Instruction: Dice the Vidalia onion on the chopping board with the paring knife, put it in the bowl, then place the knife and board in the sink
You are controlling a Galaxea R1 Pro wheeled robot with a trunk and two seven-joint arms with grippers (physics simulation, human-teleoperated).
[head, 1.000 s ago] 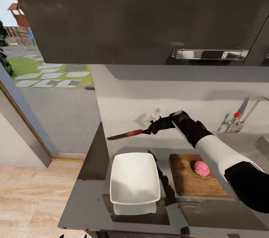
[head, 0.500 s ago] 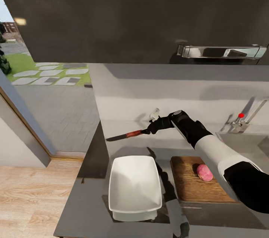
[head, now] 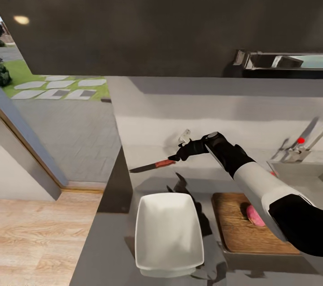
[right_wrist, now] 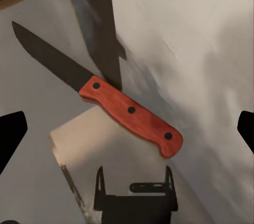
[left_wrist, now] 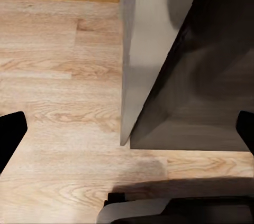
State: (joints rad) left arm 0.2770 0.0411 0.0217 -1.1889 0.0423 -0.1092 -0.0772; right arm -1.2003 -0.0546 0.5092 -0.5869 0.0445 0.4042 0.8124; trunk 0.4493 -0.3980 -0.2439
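The paring knife (head: 151, 166), dark blade and reddish handle, is near the back wall with its handle end at my right gripper (head: 176, 158). In the right wrist view the knife (right_wrist: 131, 112) lies across the middle of my right gripper (right_wrist: 128, 129), whose fingers stand wide apart and clear of the handle. I cannot tell whether the knife rests on the grey countertop (head: 112, 232). The pink Vidalia onion (head: 254, 217) sits whole on the chopping board (head: 237, 227), partly behind my right forearm. The white bowl (head: 168, 232) stands left of the board. The sink (head: 301, 174) is at the far right. My left gripper (left_wrist: 127, 134) is open.
A dark wall cabinet (head: 157, 16) hangs over the counter. The chrome tap (head: 299, 147) with a red-tipped lever rises at the right. Wood floor (head: 40, 241) and an open doorway lie to the left; the left wrist view looks down at a cabinet corner (left_wrist: 159, 102) over the floor.
The camera has shifted, so bowl, board and onion show further right and lower. The right arm keeps its pose. The knife sits slightly lower against the fingertips.
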